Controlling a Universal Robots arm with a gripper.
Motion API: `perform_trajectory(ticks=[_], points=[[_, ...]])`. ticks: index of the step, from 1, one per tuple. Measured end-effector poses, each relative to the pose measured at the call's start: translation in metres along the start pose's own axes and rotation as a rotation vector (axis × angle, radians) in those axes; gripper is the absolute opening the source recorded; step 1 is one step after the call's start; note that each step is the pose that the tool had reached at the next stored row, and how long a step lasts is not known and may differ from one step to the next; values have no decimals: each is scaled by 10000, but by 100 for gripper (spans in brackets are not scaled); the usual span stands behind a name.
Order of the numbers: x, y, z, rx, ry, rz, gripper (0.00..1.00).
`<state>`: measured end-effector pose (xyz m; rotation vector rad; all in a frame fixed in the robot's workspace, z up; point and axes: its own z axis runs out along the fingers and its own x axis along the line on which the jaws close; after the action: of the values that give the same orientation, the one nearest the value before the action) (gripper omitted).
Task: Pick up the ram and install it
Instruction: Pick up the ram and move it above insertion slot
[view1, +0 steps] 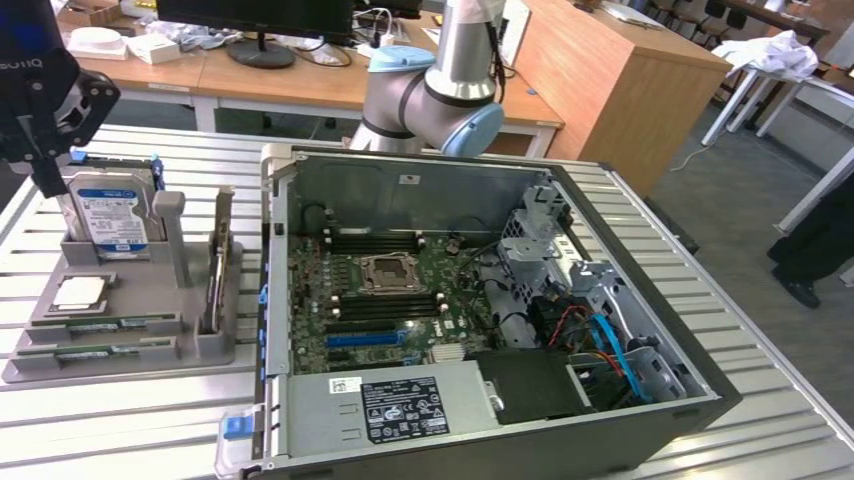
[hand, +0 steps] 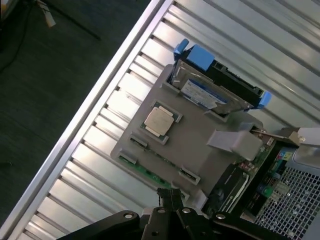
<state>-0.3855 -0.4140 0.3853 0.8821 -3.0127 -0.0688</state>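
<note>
Green ram (hand: 147, 174) lies in grey tray (hand: 200, 137) | gripper (hand: 170, 196) closed, empty, above | risk: descent while shut would strike stick, not grasp it.

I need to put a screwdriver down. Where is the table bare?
Bare table slats lie between the grey holder and the near edge, and beside the computer case at the exterior view's right. The gap between holder and case is narrow.

A silver slatted metal worktop (view1: 120, 420) is backed by a pale wooden desk (view1: 240, 75), on which a black monitor (view1: 254, 15) is set. A tall wooden cabinet (view1: 614, 90) is seen beside it on a grey floor (view1: 727, 190).
</note>
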Motion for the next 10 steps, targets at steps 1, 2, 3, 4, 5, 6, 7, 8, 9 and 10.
perform_trajectory(ticks=[1, 2, 3, 4, 5, 6, 7, 8, 9, 10], points=[[0, 0, 0, -2, 7, -153, 10], [0, 0, 0, -4, 15, -327, 10], [0, 0, 0, -5, 22, -490, 10], [0, 0, 0, -7, 28, -654, 10], [0, 0, 0, -9, 36, -820, 10], [0, 0, 0, -11, 42, -987, 10], [0, 0, 0, -12, 50, -1156, 10], [0, 0, 0, -14, 57, -1320, 10], [0, 0, 0, -16, 64, -1484, 10], [0, 0, 0, -17, 71, -1657, 10]])
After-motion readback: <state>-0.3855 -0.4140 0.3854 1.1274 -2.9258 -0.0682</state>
